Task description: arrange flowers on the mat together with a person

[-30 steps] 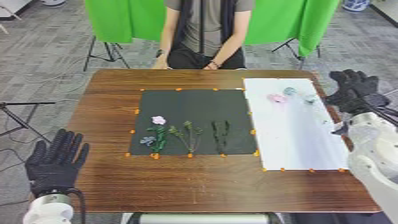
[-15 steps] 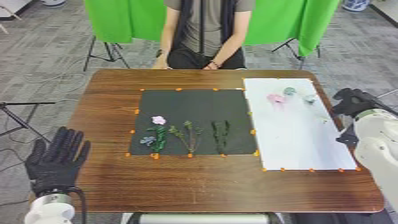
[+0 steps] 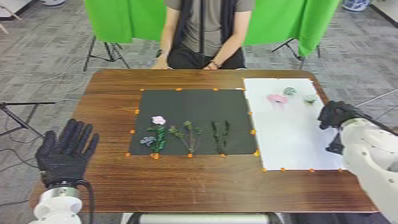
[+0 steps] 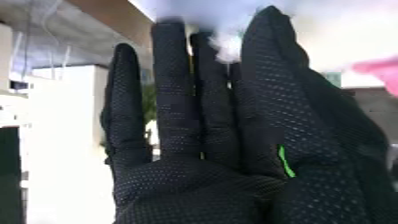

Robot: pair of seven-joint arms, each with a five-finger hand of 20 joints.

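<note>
Fingers straight on right hand point(image 3: 337, 115), over edge of white sheet point(image 3: 289, 132); left hand point(image 3: 64, 164), fingers splayed.

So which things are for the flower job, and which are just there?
For the flowers: black mat, white sheet, pink flowers, grey-blue flower, pale green flowers, leafy stems.

Probably just there: green curtain, black tripod, blue-and-white pot.

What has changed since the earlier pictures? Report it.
The right robot hand has moved left and nearer the robot, to the right edge of the white sheet. The left robot hand has moved slightly forward and right. Neither took hold of anything or let go. The flowers on the sheet and dark mat stayed put.
</note>
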